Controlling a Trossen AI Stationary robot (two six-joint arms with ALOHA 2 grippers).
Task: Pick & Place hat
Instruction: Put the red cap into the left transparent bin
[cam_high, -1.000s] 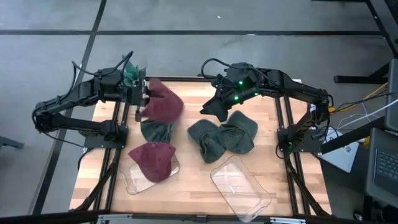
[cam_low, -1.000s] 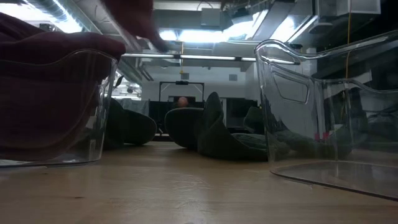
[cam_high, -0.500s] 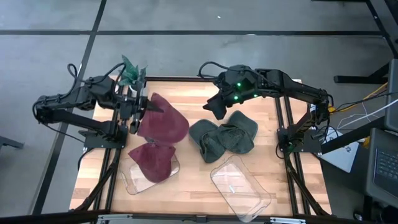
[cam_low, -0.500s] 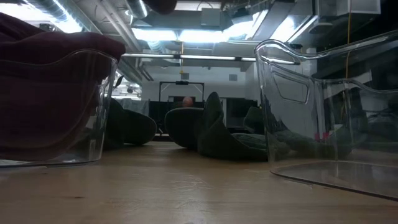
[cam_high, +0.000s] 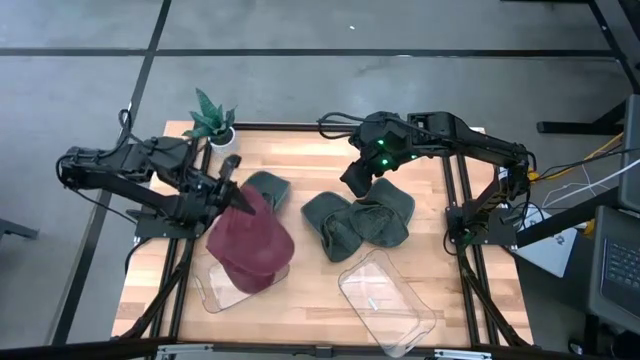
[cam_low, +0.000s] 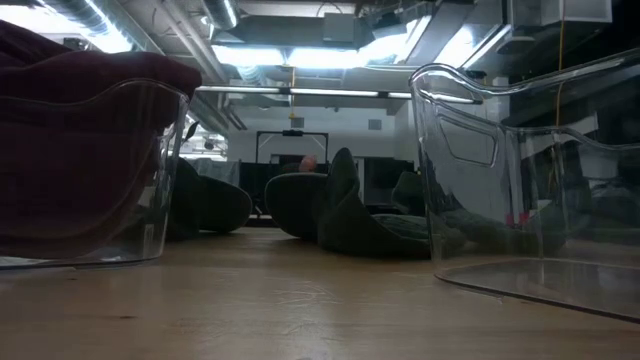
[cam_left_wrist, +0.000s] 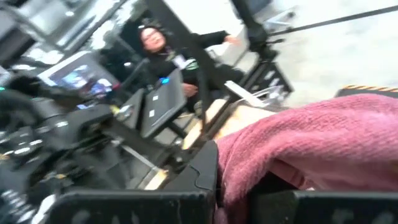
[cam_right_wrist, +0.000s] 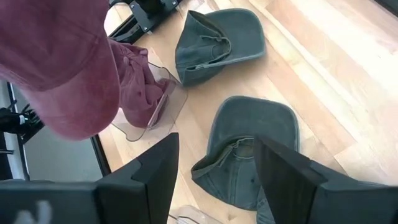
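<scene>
My left gripper (cam_high: 232, 190) is shut on a maroon hat (cam_high: 250, 235), which hangs over the left clear bin (cam_high: 212, 292). That bin holds another maroon hat (cam_low: 80, 150). One green hat (cam_high: 266, 187) lies on the table just beyond the held hat. More green hats (cam_high: 360, 220) lie piled at the table's middle. My right gripper (cam_high: 357, 180) hovers open above the far edge of that pile, touching nothing. In the right wrist view the open right gripper (cam_right_wrist: 214, 180) stands over a green hat (cam_right_wrist: 252, 143). My left gripper pinches the maroon hat by an edge of its cloth (cam_left_wrist: 249, 155) between the two fingers (cam_left_wrist: 199, 180). The fingers come slanting from the table's left. The hat is lifted clear and droops below the fingers (cam_right_wrist: 62, 62), above the left bin.
A second clear bin (cam_high: 385, 300) stands at the near right of the table. A small potted plant (cam_high: 212, 115) sits at the far left corner. Bare wood (cam_high: 300, 300) shows between the two bins. People and desks show in the room beyond.
My left gripper has carried the maroon hat from the far left of the table toward the near edge. The hat now hangs over the left bin. The green hat that lay under it has come into view.
</scene>
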